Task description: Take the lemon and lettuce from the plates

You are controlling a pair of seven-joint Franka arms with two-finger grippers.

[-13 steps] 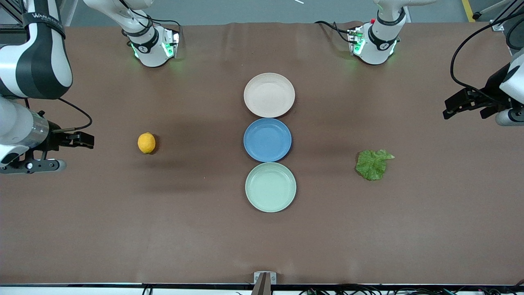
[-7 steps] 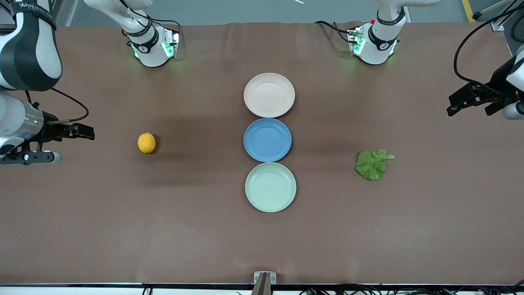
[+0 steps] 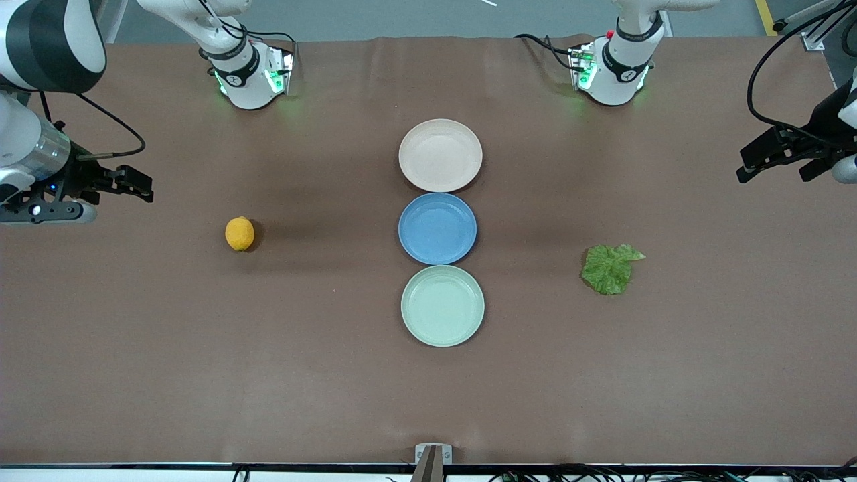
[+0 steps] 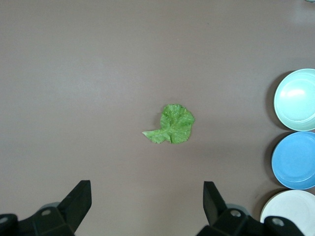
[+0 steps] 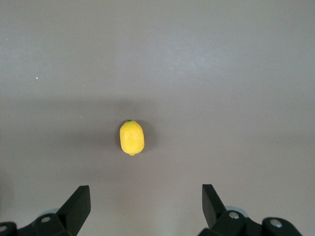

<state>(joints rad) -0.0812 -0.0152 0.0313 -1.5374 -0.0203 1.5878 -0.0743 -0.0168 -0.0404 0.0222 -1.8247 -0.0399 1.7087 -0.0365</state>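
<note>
The lemon (image 3: pixel 239 233) lies on the bare brown table toward the right arm's end, on no plate; it also shows in the right wrist view (image 5: pixel 132 137). The lettuce (image 3: pixel 609 268) lies flat on the table toward the left arm's end, also in the left wrist view (image 4: pixel 171 124). The beige-pink plate (image 3: pixel 440 154) and the mint plate (image 3: pixel 442 305) are both empty. My right gripper (image 3: pixel 142 185) (image 5: pixel 146 204) is open and empty, up over the table's end past the lemon. My left gripper (image 3: pixel 743 166) (image 4: pixel 146 201) is open and empty, up over the other end past the lettuce.
An empty blue plate (image 3: pixel 437 228) sits between the two pale plates in a row at mid-table. All three plates show at the edge of the left wrist view, the mint one (image 4: pixel 297 100) among them. The arm bases (image 3: pixel 248 73) stand along the table's back edge.
Both grippers, still open, have moved up in the front view and a little outward, away from the lemon and the lettuce. Nothing on the table moved.
</note>
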